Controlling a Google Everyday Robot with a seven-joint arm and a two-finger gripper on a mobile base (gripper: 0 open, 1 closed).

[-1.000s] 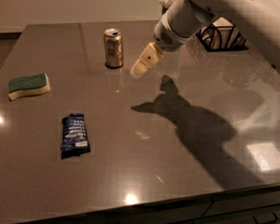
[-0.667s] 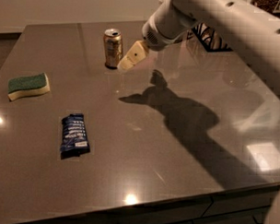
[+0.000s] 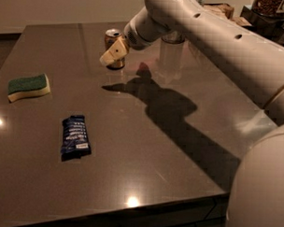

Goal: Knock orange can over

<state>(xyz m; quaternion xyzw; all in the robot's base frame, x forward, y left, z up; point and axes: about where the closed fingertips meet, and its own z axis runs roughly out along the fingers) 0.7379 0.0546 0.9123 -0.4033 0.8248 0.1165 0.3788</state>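
A white robot arm is reaching from the right toward the upper middle of the frame, where the orange can [image 3: 113,36] is standing upright on the dark table [image 3: 177,172]. The gripper [image 3: 113,51] is hanging in front of the can's side; it is fully open. A low or glancing push is likely to slide the can rather than tip it. Pale print on the can and on the blue wrapper [image 3: 75,137], lower left, is showing too faintly to read.

no legible text on wrapper [image 3: 75,136] or orange can [image 3: 111,36] behind hand [image 3: 112,52]
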